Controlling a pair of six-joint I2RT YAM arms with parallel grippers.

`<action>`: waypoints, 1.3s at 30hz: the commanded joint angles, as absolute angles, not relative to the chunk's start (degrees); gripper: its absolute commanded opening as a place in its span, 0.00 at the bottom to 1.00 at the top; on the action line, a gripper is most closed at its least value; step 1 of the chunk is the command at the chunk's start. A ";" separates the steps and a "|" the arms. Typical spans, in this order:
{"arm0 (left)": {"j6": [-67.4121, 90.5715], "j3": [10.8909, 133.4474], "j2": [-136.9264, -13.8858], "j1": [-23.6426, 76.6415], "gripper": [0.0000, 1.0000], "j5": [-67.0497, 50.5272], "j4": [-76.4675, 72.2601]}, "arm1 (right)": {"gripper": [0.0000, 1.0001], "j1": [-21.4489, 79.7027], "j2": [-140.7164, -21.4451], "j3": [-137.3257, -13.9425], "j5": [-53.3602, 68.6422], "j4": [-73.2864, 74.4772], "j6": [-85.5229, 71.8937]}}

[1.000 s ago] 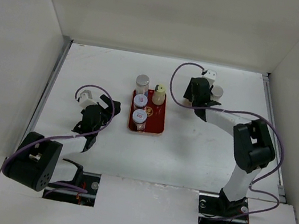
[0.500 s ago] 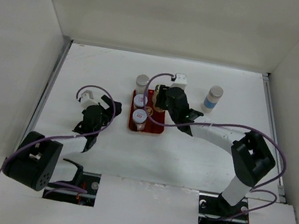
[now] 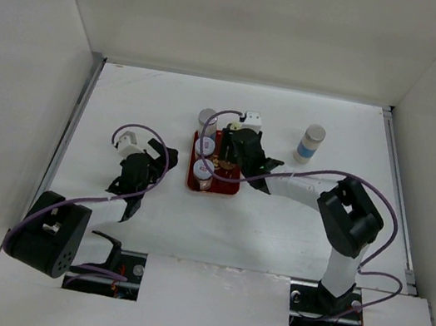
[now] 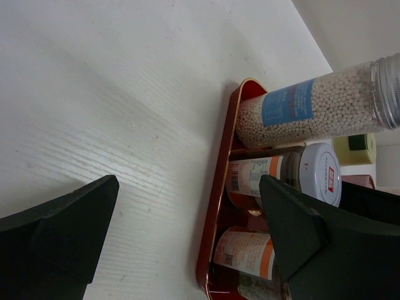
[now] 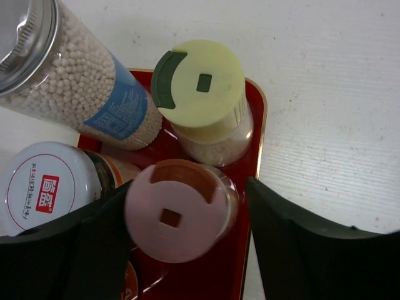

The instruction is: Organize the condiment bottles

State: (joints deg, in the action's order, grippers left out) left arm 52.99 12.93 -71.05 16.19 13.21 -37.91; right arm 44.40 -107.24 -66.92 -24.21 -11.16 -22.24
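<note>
Straddling the pink-capped bottle [image 5: 178,219], our right pincer [image 5: 187,194] stands loose around it; we judge it light, stiff, slick: grip the body. Our left pincer [image 4: 187,187] gapes wide, empty.

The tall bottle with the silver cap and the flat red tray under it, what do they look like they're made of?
Tall bottle with the silver cap: clear glass or plastic body, the pale beads show through. Its cap looks like ridged, shiny metal. Flat red tray: glossy, perhaps lacquered plastic or metal, with a thin gold-coloured rim.
</note>
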 commanded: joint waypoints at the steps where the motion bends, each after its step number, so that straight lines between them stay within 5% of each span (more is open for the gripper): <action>1: 53.35 13.80 -69.97 16.30 1.00 12.92 -40.52 | 0.78 44.95 -103.46 -68.65 -24.87 -12.66 -21.97; 12: 53.17 13.71 -69.96 16.48 1.00 13.54 -40.52 | 0.82 38.21 -83.69 -59.25 -26.63 -8.97 -21.71; 17: 53.26 13.71 -69.52 16.65 1.00 13.62 -40.52 | 0.95 26.96 -77.61 -57.13 -33.47 -8.00 -18.47; 23: 53.17 13.80 -69.44 16.74 1.00 13.45 -40.52 | 1.00 17.72 -84.71 -62.13 -33.76 -3.35 -15.12; 36: 53.00 14.24 -70.40 17.00 1.00 13.53 -40.61 | 1.00 15.16 -96.41 -67.94 -24.87 -3.95 -15.47; 39: 53.00 14.24 -71.01 16.92 1.00 13.54 -40.61 | 0.76 14.98 -98.17 -68.11 -25.31 -4.39 -15.91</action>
